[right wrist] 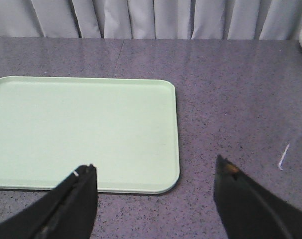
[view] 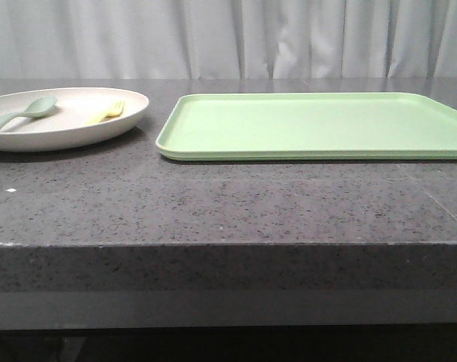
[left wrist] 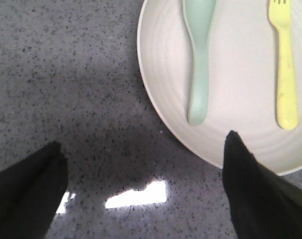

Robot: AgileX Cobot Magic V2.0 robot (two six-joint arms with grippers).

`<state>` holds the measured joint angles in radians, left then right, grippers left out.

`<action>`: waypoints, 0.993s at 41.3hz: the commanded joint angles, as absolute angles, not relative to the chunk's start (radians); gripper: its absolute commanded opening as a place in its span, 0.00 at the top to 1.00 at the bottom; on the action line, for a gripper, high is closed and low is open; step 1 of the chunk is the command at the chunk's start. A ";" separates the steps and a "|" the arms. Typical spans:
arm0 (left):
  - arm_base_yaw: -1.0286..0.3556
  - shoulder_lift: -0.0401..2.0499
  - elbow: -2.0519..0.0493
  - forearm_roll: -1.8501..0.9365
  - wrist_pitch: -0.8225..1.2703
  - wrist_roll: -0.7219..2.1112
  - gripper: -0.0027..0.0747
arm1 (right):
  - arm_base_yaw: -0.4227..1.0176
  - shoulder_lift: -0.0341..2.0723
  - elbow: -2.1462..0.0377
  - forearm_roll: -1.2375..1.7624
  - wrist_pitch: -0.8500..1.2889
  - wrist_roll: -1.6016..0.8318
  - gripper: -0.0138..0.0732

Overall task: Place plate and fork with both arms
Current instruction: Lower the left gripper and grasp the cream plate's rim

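The cream plate rests on the dark countertop at the far left, and the small yellow fork lies in it. In the left wrist view the plate and fork show from above. My left gripper hovers open over the counter at the plate's rim, nothing between its fingers; one fingertip overlaps the rim. My right gripper hangs open above the corner of the light-green tray, holding nothing. Neither gripper shows in the front view.
A pale grey-green spoon lies in the plate beside the fork, also clear in the left wrist view as the spoon. The green tray spans the counter's middle and right. Grey curtains hang behind. The counter's front edge is near.
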<state>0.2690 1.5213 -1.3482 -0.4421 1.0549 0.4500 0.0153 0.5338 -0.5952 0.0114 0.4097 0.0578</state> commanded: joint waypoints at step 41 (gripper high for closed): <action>0.193 1.982 -1.856 -0.472 1.270 0.466 0.50 | 0.016 0.541 -0.631 0.000 0.327 0.047 0.24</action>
<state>0.1985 2.0310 -1.8244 -0.4427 1.2307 0.4694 0.0153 0.5338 -0.5952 0.0114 0.4097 0.0578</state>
